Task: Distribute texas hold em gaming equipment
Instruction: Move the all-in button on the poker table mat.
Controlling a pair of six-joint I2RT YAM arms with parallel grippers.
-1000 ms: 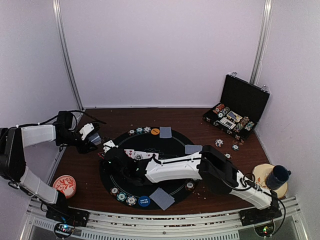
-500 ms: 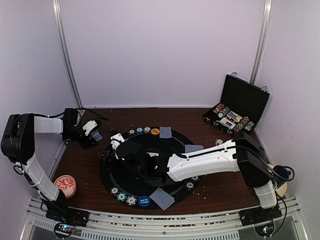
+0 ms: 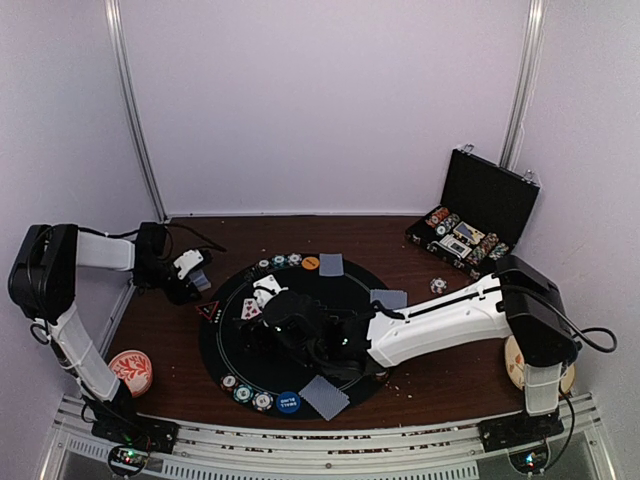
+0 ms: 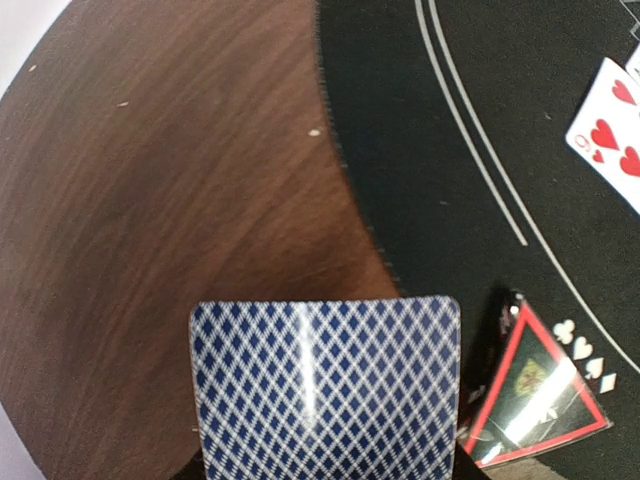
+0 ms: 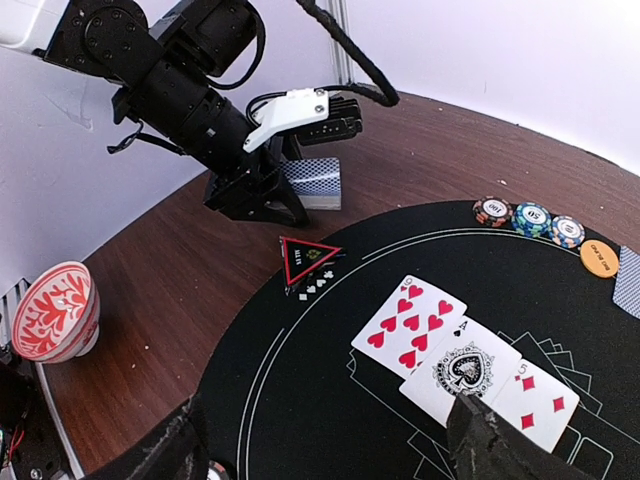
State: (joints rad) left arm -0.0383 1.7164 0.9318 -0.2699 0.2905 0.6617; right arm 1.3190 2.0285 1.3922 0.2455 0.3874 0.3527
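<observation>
My left gripper hangs over the bare wood left of the black mat, shut on a blue diamond-backed deck of cards. The red triangle marker lies at the mat's left edge, just right of that deck. My right gripper hovers open and empty over the mat's left half. Before it lie the nine of hearts, the ace of spades and a five of diamonds, face up. Three striped chips and an orange disc sit at the far rim.
Face-down cards lie at the mat's near, far and right sides. More chips and a blue disc line the near rim. A red-and-white dish stands at front left. An open black case of chips is at back right.
My right gripper has drawn back to the right from the mat's left edge and its jaws have spread wider. The left gripper has stayed in about the same place, still holding its deck.
</observation>
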